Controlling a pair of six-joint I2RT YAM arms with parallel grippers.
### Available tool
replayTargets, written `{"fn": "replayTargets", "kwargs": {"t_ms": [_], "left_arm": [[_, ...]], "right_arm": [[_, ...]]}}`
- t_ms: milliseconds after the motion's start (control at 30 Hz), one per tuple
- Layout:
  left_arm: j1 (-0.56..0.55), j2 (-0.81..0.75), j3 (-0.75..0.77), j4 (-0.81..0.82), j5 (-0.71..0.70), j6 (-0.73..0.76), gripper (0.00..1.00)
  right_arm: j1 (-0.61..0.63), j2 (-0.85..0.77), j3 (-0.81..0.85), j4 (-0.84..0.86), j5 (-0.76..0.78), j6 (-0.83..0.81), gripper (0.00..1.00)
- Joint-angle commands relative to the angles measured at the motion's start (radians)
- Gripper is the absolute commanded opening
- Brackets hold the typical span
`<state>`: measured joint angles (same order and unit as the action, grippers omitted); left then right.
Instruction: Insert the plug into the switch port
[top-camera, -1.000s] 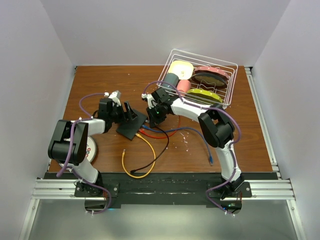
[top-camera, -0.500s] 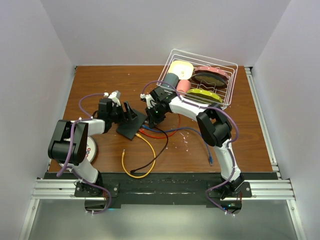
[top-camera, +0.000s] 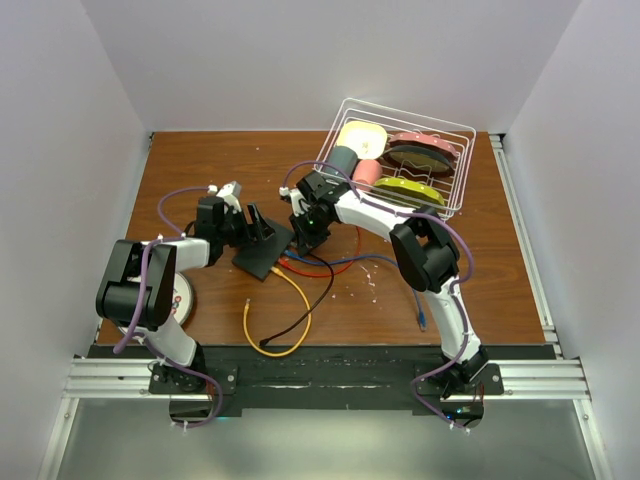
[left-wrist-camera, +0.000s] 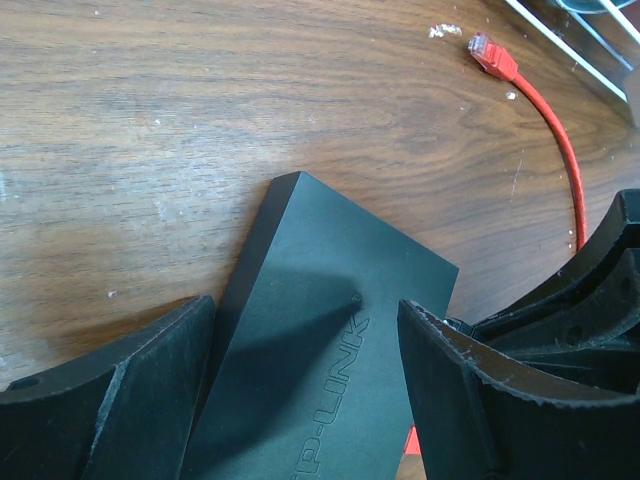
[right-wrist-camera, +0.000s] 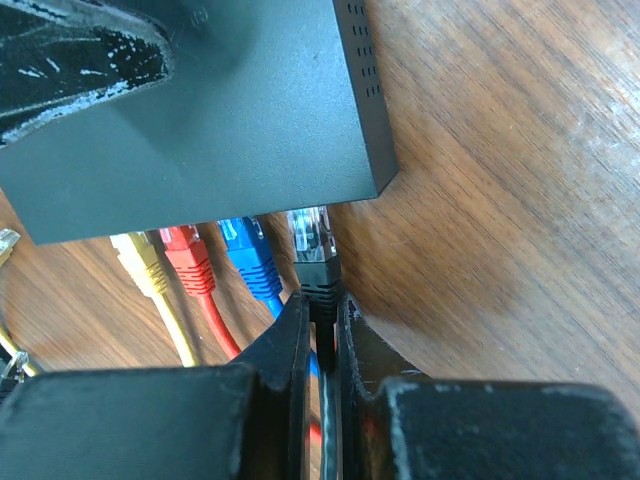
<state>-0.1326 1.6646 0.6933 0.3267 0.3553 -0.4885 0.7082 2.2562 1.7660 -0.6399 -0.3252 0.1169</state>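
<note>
The matte-black switch (top-camera: 265, 250) lies on the wooden table; the left wrist view shows its top (left-wrist-camera: 320, 370). My left gripper (left-wrist-camera: 305, 305) grips it across its width, one finger at each long edge. My right gripper (right-wrist-camera: 320, 300) is shut on the boot of a black plug (right-wrist-camera: 312, 245). The plug's clear tip meets the port edge of the switch (right-wrist-camera: 200, 150) near its right corner; I cannot tell how far it is in. Blue (right-wrist-camera: 250, 255), red (right-wrist-camera: 190, 262) and yellow (right-wrist-camera: 140, 262) plugs sit in the ports beside it. In the top view the right gripper (top-camera: 300, 228) is at the switch's right side.
A white wire basket (top-camera: 465, 170) with plates and cups stands at the back right, close behind the right arm. Yellow (top-camera: 295, 300), black and blue (top-camera: 415, 300) cables trail over the table's front. A loose red plug (left-wrist-camera: 492, 55) lies beyond the switch. A round object (top-camera: 185, 297) is beside the left arm.
My right gripper has moved a little left and back, bringing the black plug closer to the switch's port edge. The left gripper and the switch have not moved.
</note>
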Motion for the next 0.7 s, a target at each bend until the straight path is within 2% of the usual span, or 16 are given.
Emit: {"fn": "replayTargets", "kwargs": {"t_ms": [0, 367, 667], "left_arm": [[0.002, -0.003, 0.002, 0.021, 0.051, 0.004, 0.78], [0.002, 0.015, -0.003, 0.035, 0.080, 0.010, 0.76], [0.002, 0.011, -0.034, 0.100, 0.158, -0.036, 0.69]], "right_arm": [[0.014, 0.074, -0.005, -0.058, 0.081, 0.009, 0.00], [0.019, 0.002, -0.099, 0.098, 0.084, 0.009, 0.00], [0.042, -0.084, -0.284, 0.383, 0.072, 0.050, 0.00]]}}
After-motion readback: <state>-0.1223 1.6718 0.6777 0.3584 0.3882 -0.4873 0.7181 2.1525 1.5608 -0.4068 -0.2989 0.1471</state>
